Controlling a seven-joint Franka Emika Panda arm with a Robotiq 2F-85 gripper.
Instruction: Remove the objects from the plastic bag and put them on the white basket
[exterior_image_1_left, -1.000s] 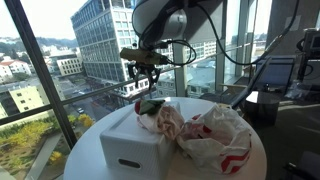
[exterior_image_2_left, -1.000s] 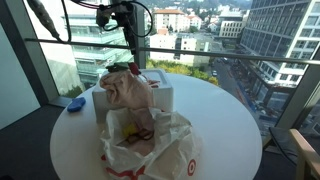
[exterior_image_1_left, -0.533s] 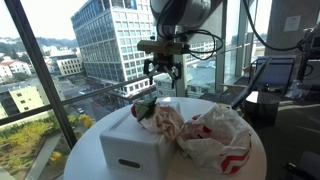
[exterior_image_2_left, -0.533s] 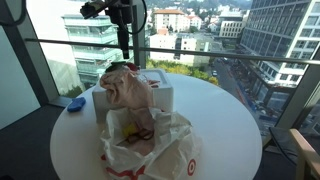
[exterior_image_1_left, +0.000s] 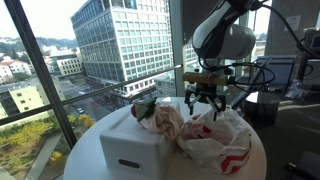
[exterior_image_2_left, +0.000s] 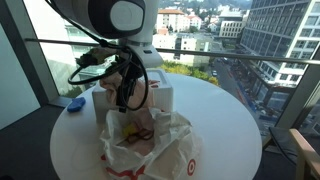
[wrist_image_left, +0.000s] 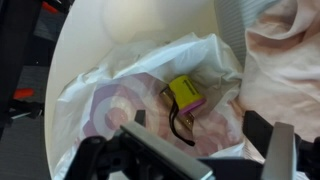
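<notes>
The plastic bag (exterior_image_1_left: 218, 140) lies crumpled and open on the round white table (exterior_image_2_left: 225, 120), touching the white basket (exterior_image_1_left: 128, 148). Inside the bag, in the wrist view, sits a small yellow item (wrist_image_left: 185, 95) with a purple edge. A pinkish cloth (exterior_image_1_left: 162, 118) drapes over the basket's rim. The gripper (exterior_image_1_left: 207, 98) hangs above the bag — jaws spread wide, holding nothing
</notes>
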